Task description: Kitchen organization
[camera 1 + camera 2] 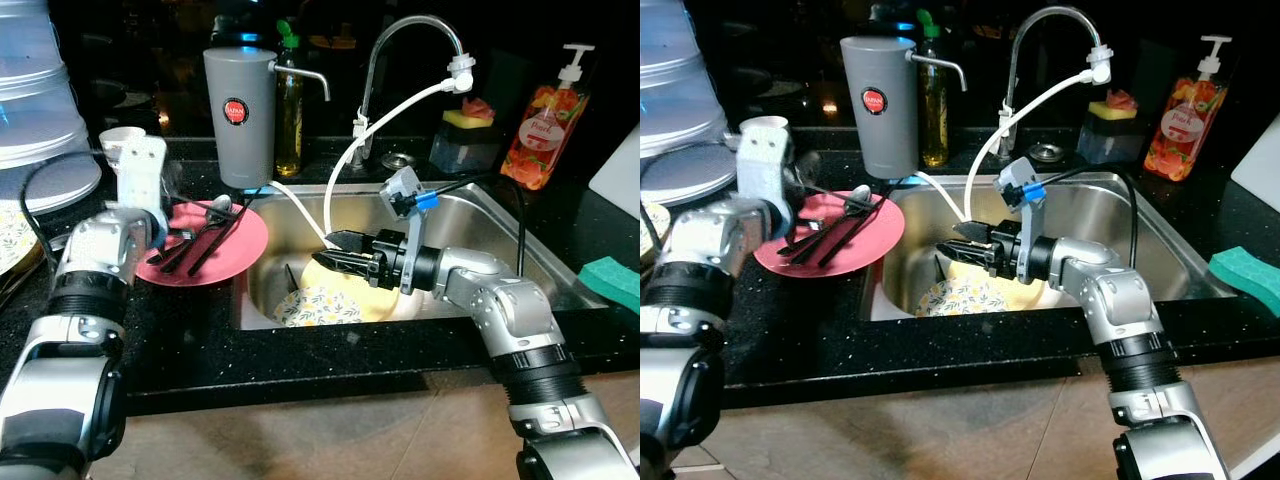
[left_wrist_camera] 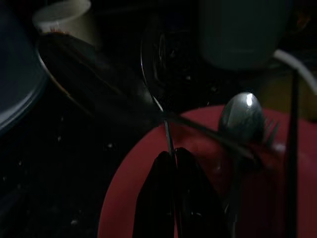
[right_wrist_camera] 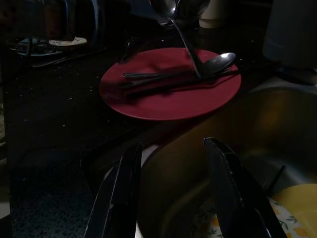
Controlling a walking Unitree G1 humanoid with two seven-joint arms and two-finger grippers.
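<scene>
A red plate (image 1: 225, 262) lies on the black counter left of the sink (image 1: 520, 225). It carries black cutlery (image 1: 205, 240) and a silver spoon (image 2: 240, 111). My left gripper (image 2: 173, 153) hovers over the plate's far left edge, shut on the thin handle of a second silver spoon (image 2: 157, 54), which tilts up off the plate. My right gripper (image 1: 335, 250) reaches over the sink with its fingers (image 3: 124, 183) open and empty. It hangs well above a yellow plate (image 1: 350, 292) and a flower-patterned plate (image 1: 310, 305) on the sink bottom.
A grey dispenser (image 1: 240, 115) and an oil bottle (image 1: 289, 120) stand behind the red plate. The faucet (image 1: 415, 30) and a white hose (image 1: 350, 160) arch over the sink. An orange soap bottle (image 1: 545, 125), a green sponge (image 1: 612, 280), stacked plates (image 1: 45, 170) and a white cup (image 1: 120, 137) line the counter.
</scene>
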